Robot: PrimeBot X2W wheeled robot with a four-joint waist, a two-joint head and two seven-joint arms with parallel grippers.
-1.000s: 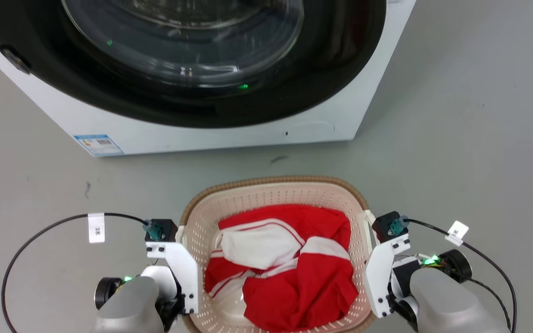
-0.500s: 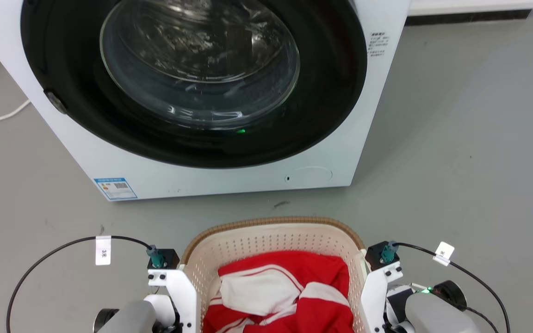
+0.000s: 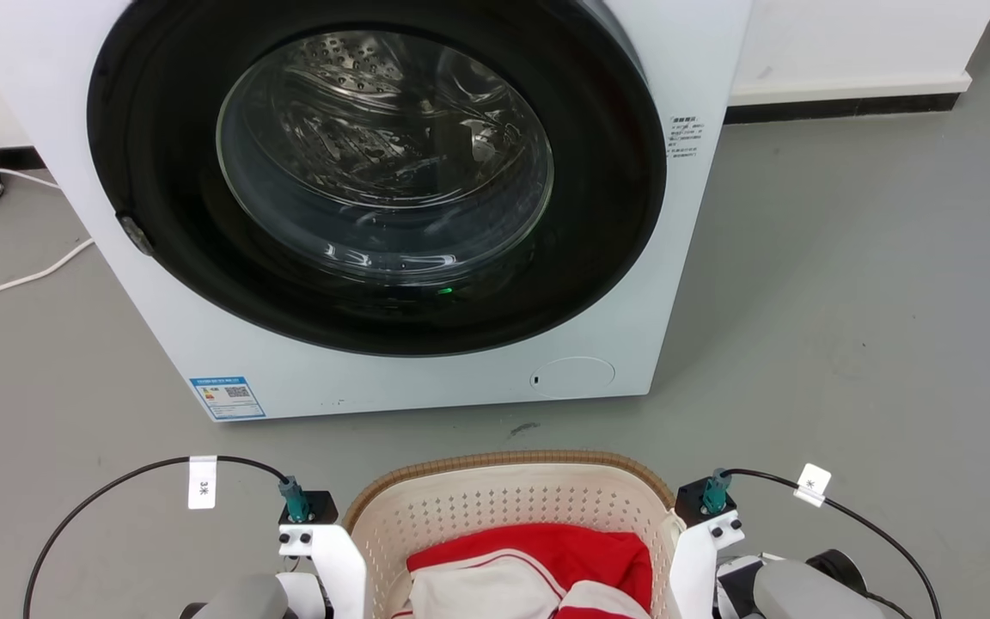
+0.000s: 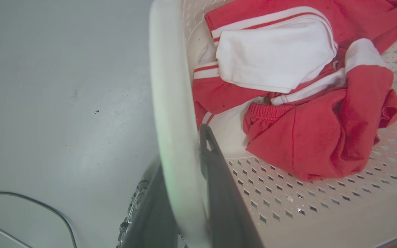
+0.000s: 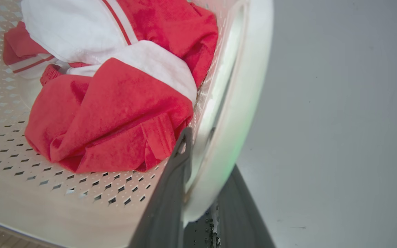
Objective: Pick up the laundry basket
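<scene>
The laundry basket [image 3: 504,462], cream perforated plastic with a brown woven-look rim, sits at the bottom middle of the head view with red and white clothes [image 3: 546,559] in it. My left gripper [image 4: 181,162] is shut on the basket's white left handle [image 4: 171,103], one dark finger on each side. My right gripper [image 5: 210,151] is shut on the white right handle [image 5: 240,86] in the same way. In the head view both wrists flank the basket and the fingertips are hidden. I cannot tell whether the basket is off the floor.
A white washing machine [image 3: 632,284] with a shut round glass door [image 3: 383,163] stands just beyond the basket. A white cable [image 3: 14,279] lies on the grey floor at the left. Open floor [image 3: 873,301] extends to the right, up to a wall skirting.
The head view has shifted: the washing machine and the floor have slid down the picture, and the basket and both wrists sit lower in it. Both grippers stay at the handles.
</scene>
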